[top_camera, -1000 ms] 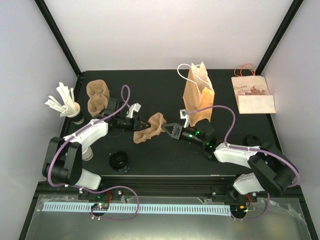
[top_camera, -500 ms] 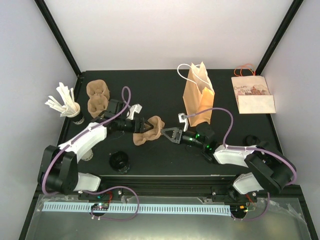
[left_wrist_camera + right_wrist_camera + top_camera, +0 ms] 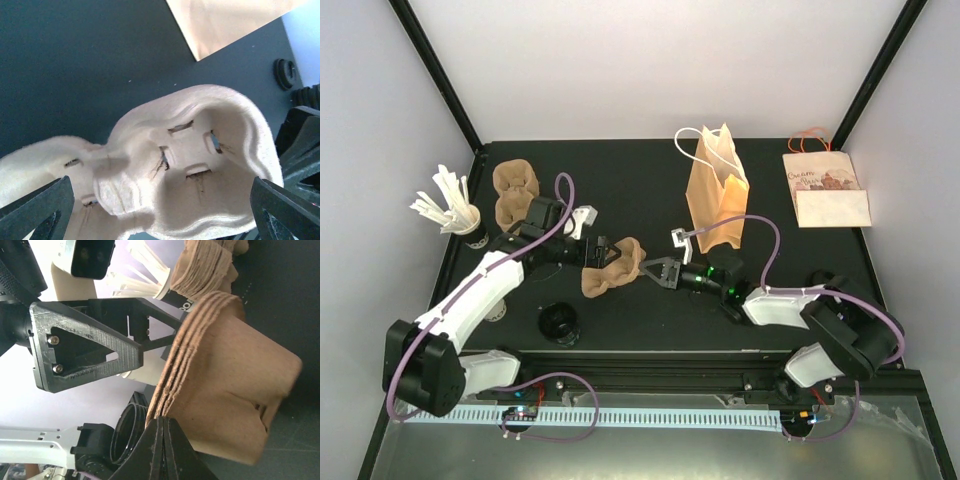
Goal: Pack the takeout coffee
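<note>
Pulp cup carrier [image 3: 612, 268] is sitting mid-table [image 3: 620, 180], just left of the paper bag [image 3: 716, 190]. I'm seeing the right gripper [image 3: 647, 270] pinching its rim, jaws fully closed. Left gripper [image 3: 602, 252] is gaping wide, holding nothing, the carrier's other end lying between its fingers [image 3: 37, 210].

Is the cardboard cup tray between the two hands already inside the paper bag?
No, the cup tray is out in the open, in front of the standing paper bag.
</note>
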You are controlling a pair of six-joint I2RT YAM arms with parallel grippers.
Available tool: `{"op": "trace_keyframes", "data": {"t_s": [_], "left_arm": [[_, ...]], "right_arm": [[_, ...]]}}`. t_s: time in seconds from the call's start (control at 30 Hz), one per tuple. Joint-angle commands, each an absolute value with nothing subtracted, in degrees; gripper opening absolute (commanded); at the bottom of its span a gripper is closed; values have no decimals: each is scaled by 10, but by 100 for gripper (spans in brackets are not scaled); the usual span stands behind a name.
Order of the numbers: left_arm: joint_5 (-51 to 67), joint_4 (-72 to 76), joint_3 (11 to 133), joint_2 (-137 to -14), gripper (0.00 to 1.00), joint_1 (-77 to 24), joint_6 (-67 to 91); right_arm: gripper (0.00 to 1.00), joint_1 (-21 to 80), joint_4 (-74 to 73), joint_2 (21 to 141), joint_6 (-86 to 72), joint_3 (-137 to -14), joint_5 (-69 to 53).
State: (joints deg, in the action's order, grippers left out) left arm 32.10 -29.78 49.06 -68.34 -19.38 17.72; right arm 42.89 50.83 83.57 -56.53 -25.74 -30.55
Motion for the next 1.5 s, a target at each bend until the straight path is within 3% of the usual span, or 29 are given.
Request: {"op": "trace_keyframes", "data": {"t_s": [0.0, 0.17, 0.5, 1.0, 1.3, 1.47], "left_arm": [[279, -343, 516, -719, 99, -199, 167], [293, -326, 514, -729, 99, -199, 167], [427, -252, 508, -645, 82, -206, 182], [439, -233, 514, -672, 42, -263, 245], [422, -236, 518, -702, 45, -270, 259], [424, -239, 521, -709, 33, -274, 260]], "right_arm": [[1, 432, 519, 841, -562, -265, -313], [1, 432, 499, 819, -552, -255, -297], [1, 432, 462, 806, -536, -286, -312], [1, 434, 450, 817, -529, -307, -332], [1, 439, 454, 824, -529, -312, -339], [1, 440, 453, 827, -528, -312, -340]]}}
